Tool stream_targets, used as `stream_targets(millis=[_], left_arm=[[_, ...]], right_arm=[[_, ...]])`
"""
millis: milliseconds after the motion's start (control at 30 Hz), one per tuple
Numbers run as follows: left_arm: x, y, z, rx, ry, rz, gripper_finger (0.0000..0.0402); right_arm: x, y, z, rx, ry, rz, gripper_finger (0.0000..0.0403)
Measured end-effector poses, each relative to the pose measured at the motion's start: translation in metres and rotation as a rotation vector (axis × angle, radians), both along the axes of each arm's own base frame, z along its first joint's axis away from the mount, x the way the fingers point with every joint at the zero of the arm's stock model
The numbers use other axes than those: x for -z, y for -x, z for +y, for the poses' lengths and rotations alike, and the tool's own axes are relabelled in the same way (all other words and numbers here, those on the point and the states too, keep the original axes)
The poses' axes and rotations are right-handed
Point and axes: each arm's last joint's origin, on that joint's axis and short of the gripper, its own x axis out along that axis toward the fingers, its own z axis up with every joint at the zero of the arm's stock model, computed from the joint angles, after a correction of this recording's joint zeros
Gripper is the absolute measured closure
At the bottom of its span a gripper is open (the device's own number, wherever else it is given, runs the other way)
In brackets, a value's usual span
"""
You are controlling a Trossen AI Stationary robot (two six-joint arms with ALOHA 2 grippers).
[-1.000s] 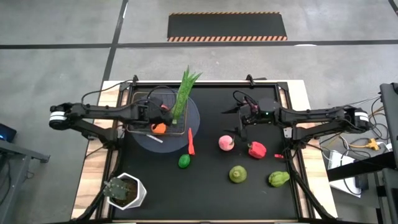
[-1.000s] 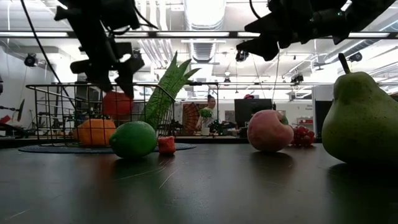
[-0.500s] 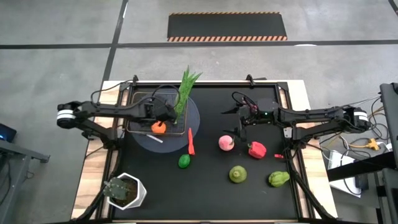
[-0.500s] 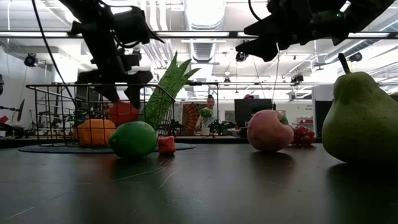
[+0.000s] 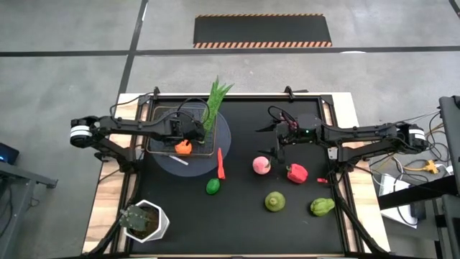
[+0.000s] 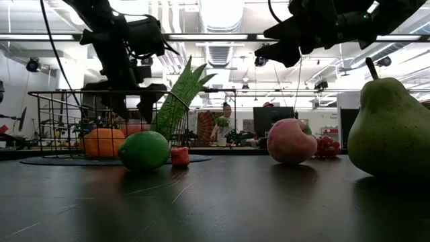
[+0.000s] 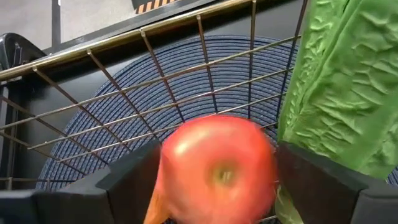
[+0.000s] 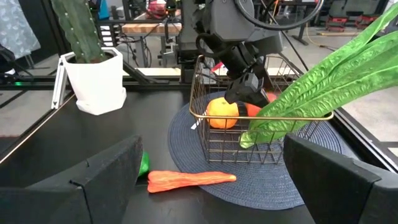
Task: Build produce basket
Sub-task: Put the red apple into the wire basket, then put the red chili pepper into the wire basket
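The dark wire basket (image 5: 154,115) stands on its round grey base at the table's far left. In it lie an orange fruit (image 5: 184,147) and a long green leafy stalk (image 5: 213,108), which leans out over the far right rim. My left gripper (image 6: 134,106) reaches down into the basket, fingers open. A red round fruit (image 7: 217,171) lies between and just below them, low in the basket (image 6: 136,126). My right gripper (image 5: 277,144) hovers open and level, above the table's middle, near a pink fruit (image 5: 261,165).
On the black mat lie a red chili (image 5: 221,164), a lime (image 5: 213,186), a red pepper (image 5: 296,173), a green pear (image 5: 274,201) and another green vegetable (image 5: 322,207). A white pot with a plant (image 5: 146,220) stands at the near left corner.
My left gripper has sunk into the basket with the red fruit, moving a little toward the table's right, and has let it go. The fruit, level with the basket rim a second ago, now sits low in the basket, below the fingertips.
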Motion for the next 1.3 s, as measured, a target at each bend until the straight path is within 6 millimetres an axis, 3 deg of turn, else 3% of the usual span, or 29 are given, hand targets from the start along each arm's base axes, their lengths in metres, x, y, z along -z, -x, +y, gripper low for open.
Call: stream_targets(millis=[167,367,633,900,1100,1300], left_arm=[[0.0,0.001,0.0,0.001,0.001,0.0,0.0069],[-0.003,0.001,0.0,0.014,-0.001,-0.003,0.0064],[-0.038,-0.003,-0.01,0.151,0.028,-0.102,0.0064],[-0.075,-0.016,-0.043,0.395,-0.099,-0.227,0.0063],[-0.091,-0.03,-0.075,0.625,-0.198,-0.343,0.0063],[-0.101,-0.034,-0.108,0.736,-0.202,-0.471,0.0063]], right_arm=[[0.0,0.0,0.0,0.0,0.0,0.0,0.0032],[0.0,0.0,0.0,0.0,-0.001,0.002,0.0032],[0.0,0.0,0.0,0.002,-0.012,0.003,0.0032],[0.001,0.0,0.0,0.002,-0.012,0.012,0.0032],[0.003,0.001,0.0,-0.002,0.002,0.029,0.0032],[0.005,0.001,0.0,-0.007,0.024,0.045,0.0033]])
